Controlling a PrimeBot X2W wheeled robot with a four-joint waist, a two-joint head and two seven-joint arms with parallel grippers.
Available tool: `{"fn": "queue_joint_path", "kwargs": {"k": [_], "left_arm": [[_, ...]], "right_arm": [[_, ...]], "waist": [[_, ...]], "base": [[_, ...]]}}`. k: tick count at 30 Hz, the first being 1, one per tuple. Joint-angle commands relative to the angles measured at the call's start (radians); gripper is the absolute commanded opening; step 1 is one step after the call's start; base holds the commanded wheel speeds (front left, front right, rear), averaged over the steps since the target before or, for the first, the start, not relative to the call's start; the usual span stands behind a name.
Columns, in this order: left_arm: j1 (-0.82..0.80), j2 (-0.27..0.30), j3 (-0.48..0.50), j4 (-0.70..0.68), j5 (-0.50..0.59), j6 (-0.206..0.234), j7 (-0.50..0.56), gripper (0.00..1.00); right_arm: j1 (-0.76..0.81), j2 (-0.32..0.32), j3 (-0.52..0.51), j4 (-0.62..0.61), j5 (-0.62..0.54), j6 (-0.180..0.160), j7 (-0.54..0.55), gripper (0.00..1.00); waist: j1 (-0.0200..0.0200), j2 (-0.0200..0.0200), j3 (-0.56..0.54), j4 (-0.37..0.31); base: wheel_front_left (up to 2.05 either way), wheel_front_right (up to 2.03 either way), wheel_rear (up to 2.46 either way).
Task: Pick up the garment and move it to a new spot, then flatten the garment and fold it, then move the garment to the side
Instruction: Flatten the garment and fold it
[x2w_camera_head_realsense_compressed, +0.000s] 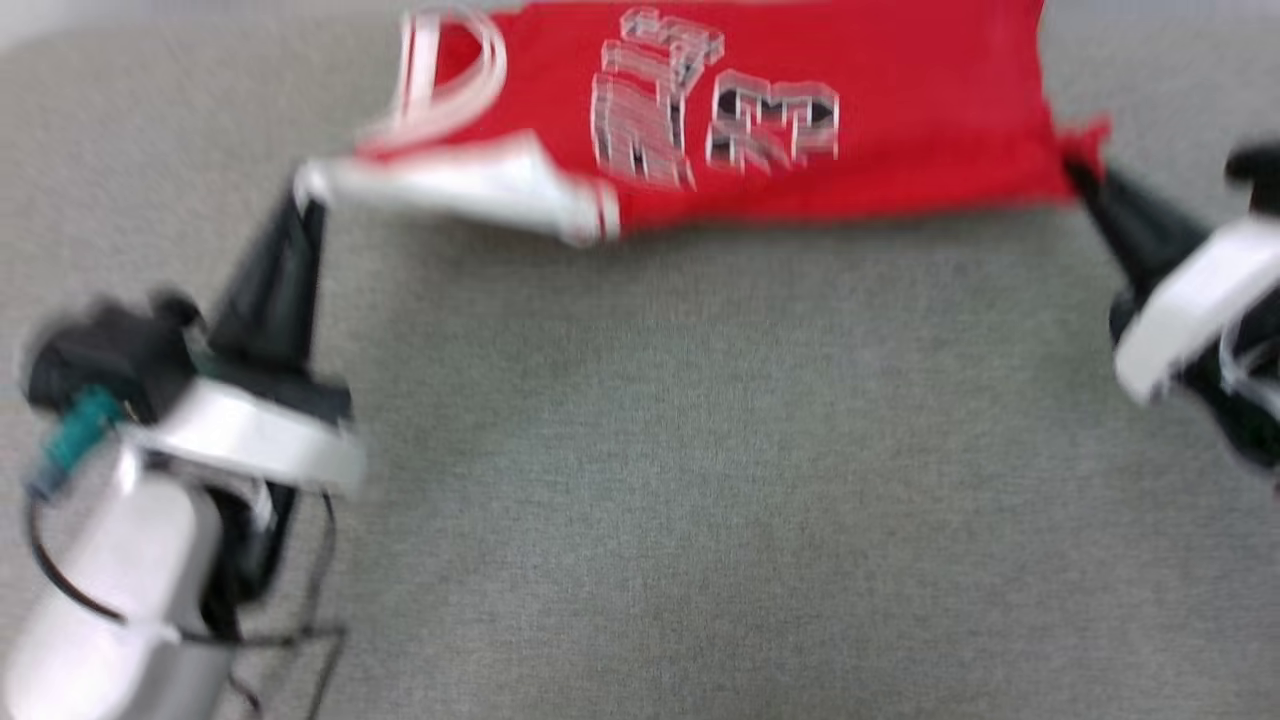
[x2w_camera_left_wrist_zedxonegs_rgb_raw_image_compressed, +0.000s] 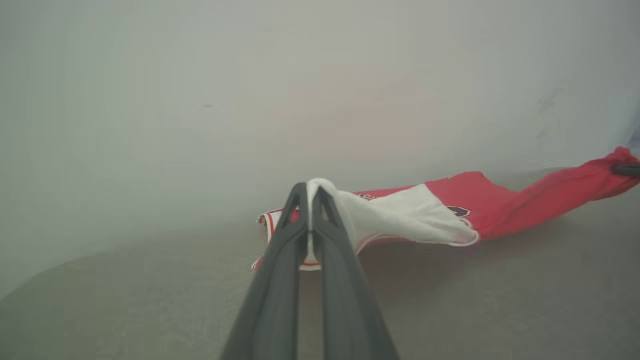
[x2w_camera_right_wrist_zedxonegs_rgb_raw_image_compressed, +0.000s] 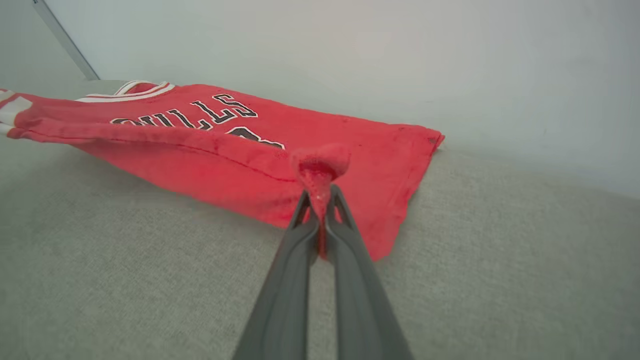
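The garment (x2w_camera_head_realsense_compressed: 900, 130), a red jersey with white sleeves and black-and-white lettering, is stretched sideways across the far part of the grey surface. My left gripper (x2w_camera_head_realsense_compressed: 308, 192) is shut on the tip of its white sleeve (x2w_camera_left_wrist_zedxonegs_rgb_raw_image_compressed: 400, 215), holding it raised. My right gripper (x2w_camera_head_realsense_compressed: 1078, 172) is shut on a bunched red hem corner (x2w_camera_right_wrist_zedxonegs_rgb_raw_image_compressed: 320, 162) at the other end. In the right wrist view the garment (x2w_camera_right_wrist_zedxonegs_rgb_raw_image_compressed: 240, 145) sags between the two grips, its near edge lifted, its far part on the surface. The head view is blurred.
A grey fabric surface (x2w_camera_head_realsense_compressed: 660, 480) spreads wide and bare in front of the garment. A pale wall (x2w_camera_right_wrist_zedxonegs_rgb_raw_image_compressed: 350, 50) rises just behind it. My left forearm (x2w_camera_head_realsense_compressed: 110, 590) with loose black cables sits at the lower left.
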Motion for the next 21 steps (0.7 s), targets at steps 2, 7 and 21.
{"fn": "queue_joint_path", "kwargs": {"k": [2,7,21], "left_arm": [[0.083,-0.007,-0.018,0.000,-0.005,0.007,-0.001,0.00],[0.236,-0.018,-0.051,0.013,-0.027,0.023,0.001,0.00],[0.598,0.019,-0.074,-0.002,-0.138,0.014,0.030,0.00]], "right_arm": [[0.081,-0.016,0.003,-0.012,0.022,-0.002,-0.006,0.00],[0.242,-0.037,0.005,-0.036,0.047,-0.002,-0.017,0.00],[0.623,-0.062,-0.046,-0.086,0.096,-0.002,-0.035,0.00]], "waist": [[0.0002,-0.0001,-0.077,0.005],[0.0002,-0.0001,-0.158,0.007],[0.0002,-0.0001,-0.295,0.011]], "base": [[0.00,0.00,0.00],[0.00,0.00,0.00],[0.00,0.00,0.00]]}}
